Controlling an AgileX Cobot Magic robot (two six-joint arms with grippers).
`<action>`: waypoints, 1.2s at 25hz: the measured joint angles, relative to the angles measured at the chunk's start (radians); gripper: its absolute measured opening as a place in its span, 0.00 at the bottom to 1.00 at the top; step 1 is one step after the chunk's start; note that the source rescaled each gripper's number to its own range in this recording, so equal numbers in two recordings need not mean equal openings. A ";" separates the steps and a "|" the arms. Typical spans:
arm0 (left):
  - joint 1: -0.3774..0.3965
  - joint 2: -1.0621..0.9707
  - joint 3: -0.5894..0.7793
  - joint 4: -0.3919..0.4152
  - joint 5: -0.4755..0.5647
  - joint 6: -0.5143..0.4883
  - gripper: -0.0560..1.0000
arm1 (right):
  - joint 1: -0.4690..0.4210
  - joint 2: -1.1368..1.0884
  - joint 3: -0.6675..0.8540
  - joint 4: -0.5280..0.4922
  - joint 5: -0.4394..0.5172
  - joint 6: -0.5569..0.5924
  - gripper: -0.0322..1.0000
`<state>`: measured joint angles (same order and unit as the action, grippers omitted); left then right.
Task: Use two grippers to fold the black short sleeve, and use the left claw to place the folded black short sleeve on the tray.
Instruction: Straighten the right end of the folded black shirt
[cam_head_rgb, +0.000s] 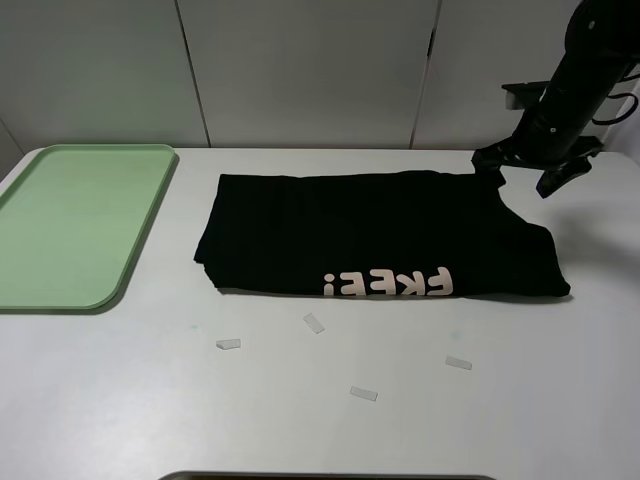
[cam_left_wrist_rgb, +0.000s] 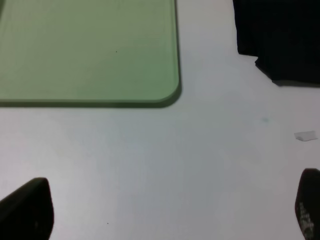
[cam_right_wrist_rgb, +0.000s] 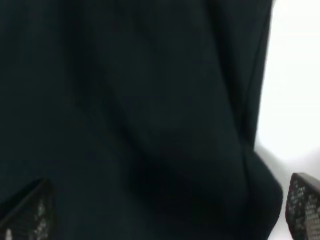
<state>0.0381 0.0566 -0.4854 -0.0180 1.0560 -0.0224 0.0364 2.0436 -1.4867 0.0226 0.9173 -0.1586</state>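
In the middle of the exterior frame, the shirt (cam_head_rgb: 380, 235) lay flat on the white counter (cam_head_rgb: 300, 430), folded into a wide band. Pale block letters (cam_head_rgb: 388, 283) ran along its lower edge. The tray (cam_head_rgb: 70, 225) sat on the counter at the left of the frame, beside the shirt but apart from it, with a strip of counter between them. Four small pale scraps (cam_head_rgb: 314, 322) lay scattered on the counter below the shirt.

At the upper right of that frame, the right gripper (cam_head_rgb: 530, 170) hung above the shirt's upper right corner with its jaws spread wide, released and grasping nothing. One finger (cam_head_rgb: 492, 158) lined up with the cloth's corner in the picture; whether it touched could not be told. In the right wrist view, dark cloth (cam_right_wrist_rgb: 130, 110) filled most of the picture under the right gripper (cam_right_wrist_rgb: 165, 212), with white counter showing at the right edge.

The left gripper (cam_left_wrist_rgb: 167, 210) showed only in its wrist view. Its fingertips (cam_left_wrist_rgb: 27, 210) stood far apart, released, with bare counter between them. The tray's rounded corner (cam_left_wrist_rgb: 167, 95) sat upper left there, and the shirt's edge (cam_left_wrist_rgb: 280, 40) upper right.
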 joint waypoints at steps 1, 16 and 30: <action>0.000 0.000 0.000 0.000 0.000 0.000 0.96 | -0.010 0.016 -0.009 0.000 0.000 -0.001 1.00; 0.000 0.000 0.000 0.000 0.000 0.000 0.96 | -0.117 0.175 -0.030 0.072 -0.043 -0.114 1.00; 0.000 0.000 0.000 0.000 0.000 0.000 0.96 | -0.127 0.222 -0.046 0.095 -0.045 -0.172 1.00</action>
<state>0.0381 0.0566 -0.4854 -0.0180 1.0560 -0.0224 -0.0903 2.2659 -1.5328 0.1171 0.8719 -0.3304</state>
